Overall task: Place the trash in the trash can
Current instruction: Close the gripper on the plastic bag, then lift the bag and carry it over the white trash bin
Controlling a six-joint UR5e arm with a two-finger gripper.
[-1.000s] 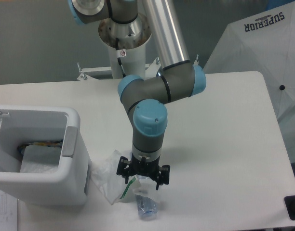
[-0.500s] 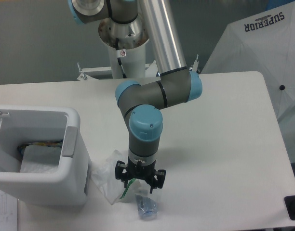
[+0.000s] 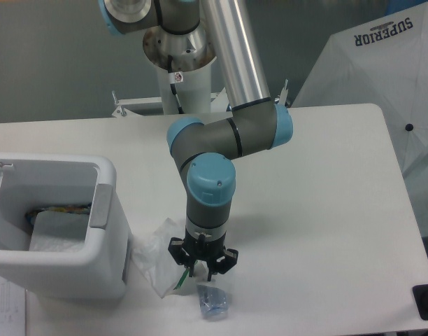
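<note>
The arm reaches down from the mast at the far edge of the tabletop [image 3: 326, 210], its wrist pointing straight down near the front edge. The pincer [image 3: 202, 271] sits low over the trash, its dark fingers [image 3: 177, 250] drawn in under the wrist. The jaws are partly closed, with nothing between them.

The bottle [image 3: 212, 301] lies on the tabletop just at 5 o'clock from the pincer, close to the front edge, bluish and blurred. It looks just clear of the fingers, though contact cannot be ruled out.

The bag [image 3: 154, 259] lies crumpled at 9 o'clock from the pincer, spreading from under the wrist toward the bin. A thin green streak [image 3: 182, 278] shows at the bag's edge beneath the fingers.

The bin [image 3: 105, 245] stands at the left of the tabletop, at 9 o'clock from the pincer, with the bag's left edge just beside its wall. A grey tab [image 3: 100, 204] sits on its right rim. Inside lie a white sheet [image 3: 56, 234] and something colourful [image 3: 56, 210] behind it.

At 2 o'clock, beyond the tabletop, stands a white umbrella [image 3: 382, 77] marked SUPERIOR.
</note>
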